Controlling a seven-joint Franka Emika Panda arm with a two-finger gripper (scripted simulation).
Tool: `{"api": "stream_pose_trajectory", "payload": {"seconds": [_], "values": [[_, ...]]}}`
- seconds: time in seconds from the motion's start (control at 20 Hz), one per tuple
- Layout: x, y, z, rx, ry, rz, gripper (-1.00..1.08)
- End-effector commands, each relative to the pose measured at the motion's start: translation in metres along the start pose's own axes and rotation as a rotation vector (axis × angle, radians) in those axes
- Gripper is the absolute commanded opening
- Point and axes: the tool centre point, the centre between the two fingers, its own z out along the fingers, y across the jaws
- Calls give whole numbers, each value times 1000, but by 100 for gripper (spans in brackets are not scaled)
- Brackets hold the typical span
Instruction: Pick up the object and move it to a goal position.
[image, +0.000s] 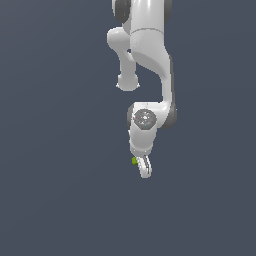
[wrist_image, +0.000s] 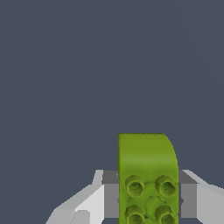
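The object is a small yellow-green blocky piece with round studs. In the wrist view it (wrist_image: 148, 175) stands between the two fingers (wrist_image: 109, 194), which press on its sides. In the exterior view only a small green bit of the object (image: 134, 160) shows beside the white gripper (image: 144, 169), which hangs from the arm near the middle of the view. The gripper (wrist_image: 148, 199) is shut on the object. No goal marker shows in either view.
The white Panda arm (image: 145, 60) comes down from the top of the exterior view. Around it there is only a plain dark grey-blue surface (image: 60, 175).
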Motion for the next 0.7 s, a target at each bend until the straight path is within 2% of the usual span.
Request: {"api": "stream_pose_trajectory", "payload": {"seconds": [0.0,0.65], "values": [[13,-12,-7,0,0,0,-100],[64,-61,-31,0,0,0,-100]]}}
